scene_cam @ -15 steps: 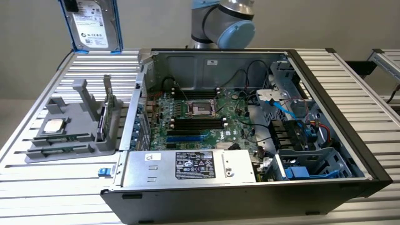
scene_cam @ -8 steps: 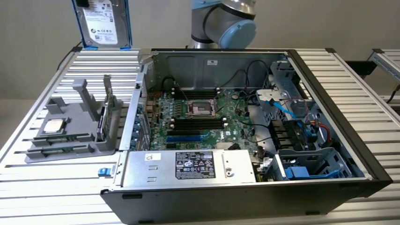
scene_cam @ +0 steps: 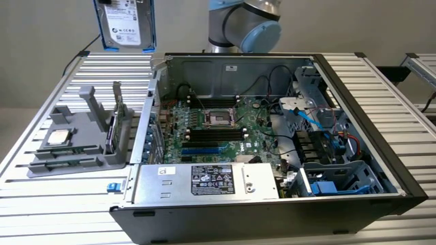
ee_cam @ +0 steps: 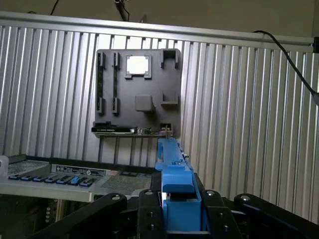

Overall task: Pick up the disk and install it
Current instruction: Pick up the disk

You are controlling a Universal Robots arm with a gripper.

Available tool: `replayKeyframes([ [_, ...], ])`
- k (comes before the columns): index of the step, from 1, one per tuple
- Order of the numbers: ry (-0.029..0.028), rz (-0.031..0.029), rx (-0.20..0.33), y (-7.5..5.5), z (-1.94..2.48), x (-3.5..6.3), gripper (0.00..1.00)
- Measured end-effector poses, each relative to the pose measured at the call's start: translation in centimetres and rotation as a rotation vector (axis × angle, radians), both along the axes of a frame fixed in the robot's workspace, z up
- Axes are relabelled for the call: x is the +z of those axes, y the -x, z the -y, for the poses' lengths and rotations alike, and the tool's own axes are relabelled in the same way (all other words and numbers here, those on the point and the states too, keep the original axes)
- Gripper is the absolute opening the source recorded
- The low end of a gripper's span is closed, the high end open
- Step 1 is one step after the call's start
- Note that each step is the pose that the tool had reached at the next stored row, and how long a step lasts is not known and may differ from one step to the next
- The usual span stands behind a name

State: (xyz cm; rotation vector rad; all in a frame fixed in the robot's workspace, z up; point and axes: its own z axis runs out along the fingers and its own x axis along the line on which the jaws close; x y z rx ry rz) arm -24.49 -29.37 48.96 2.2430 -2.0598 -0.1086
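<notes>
The disk (scene_cam: 126, 23), a silver-grey hard drive with a white label in a blue carrier frame, hangs upright in the air above the back left of the ribbed table. In the wrist view its blue carrier edge (ee_cam: 175, 179) runs out from between the black fingers (ee_cam: 149, 211), and my gripper (ee_cam: 180, 211) is shut on it. The arm (scene_cam: 245, 23) reaches up behind the open computer case (scene_cam: 259, 222).
A grey fixture (scene_cam: 75, 140) left of the case holds a small silver chip (scene_cam: 58, 137) and a thin dark upright card (scene_cam: 116, 127). Inside the case are the motherboard (scene_cam: 214, 130), a power supply (scene_cam: 204, 181) and a blue-trimmed drive bay (scene_cam: 340, 181) at the front right.
</notes>
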Motion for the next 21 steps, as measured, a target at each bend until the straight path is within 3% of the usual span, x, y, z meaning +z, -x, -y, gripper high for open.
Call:
replayKeyframes([
  [9,0.0010,0.0001,0.000,-3.3,0.33,0.41,0.33],
  [15,0.0080,0.0015,0.000,-4.9,0.59,0.62,0.33],
  [17,0.0130,0.0075,0.000,-5.1,0.62,0.63,0.33],
  [21,0.0255,0.0294,0.000,-5.6,0.67,0.62,0.33],
])
